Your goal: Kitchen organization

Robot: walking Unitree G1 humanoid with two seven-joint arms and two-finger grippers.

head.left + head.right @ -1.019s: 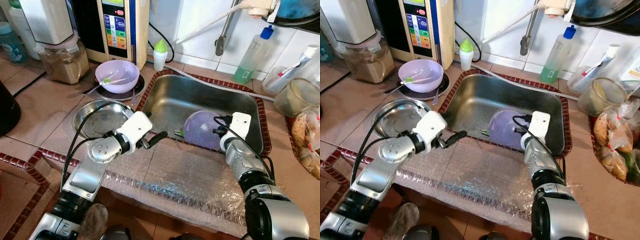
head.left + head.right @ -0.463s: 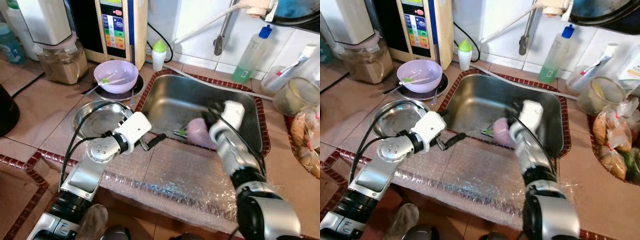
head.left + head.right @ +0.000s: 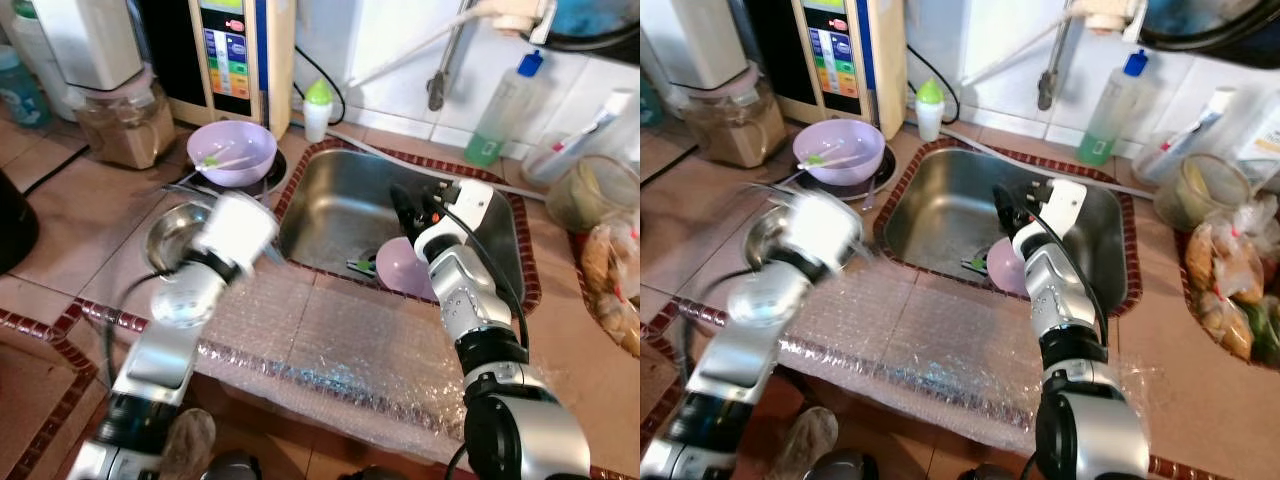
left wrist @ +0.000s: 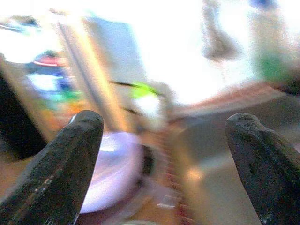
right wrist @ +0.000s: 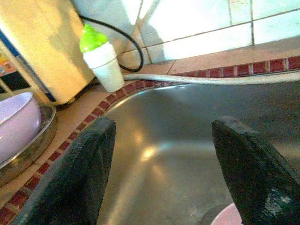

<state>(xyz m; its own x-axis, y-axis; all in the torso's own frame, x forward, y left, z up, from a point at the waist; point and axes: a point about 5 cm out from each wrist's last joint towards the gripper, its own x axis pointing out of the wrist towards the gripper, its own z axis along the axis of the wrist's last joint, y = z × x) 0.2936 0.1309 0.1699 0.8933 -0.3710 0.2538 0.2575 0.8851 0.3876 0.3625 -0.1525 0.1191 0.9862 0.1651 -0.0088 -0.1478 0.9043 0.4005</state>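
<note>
From the head camera's left eye, the steel sink (image 3: 500, 215) is the anchor: a lilac bowl (image 3: 402, 268) lies tipped on its side at the sink's front wall, a small green-handled utensil (image 3: 360, 266) just beside it, and the right gripper (image 3: 408, 208) hangs above the basin, apart from the bowl and holding nothing. The left gripper (image 3: 232, 232) is a blur over the counter beside the sink, near a steel dish (image 3: 172, 232). In the right eye, a second lilac bowl (image 3: 837, 150) with a spoon sits on the counter behind that dish. The left wrist view, smeared, shows two fingers spread wide with nothing between. The right wrist view shows fingers (image 5: 79, 173) parted wide over the basin. This looks like clearing the sink; next, the right gripper likely needs to descend onto the tipped bowl's rim.
</note>
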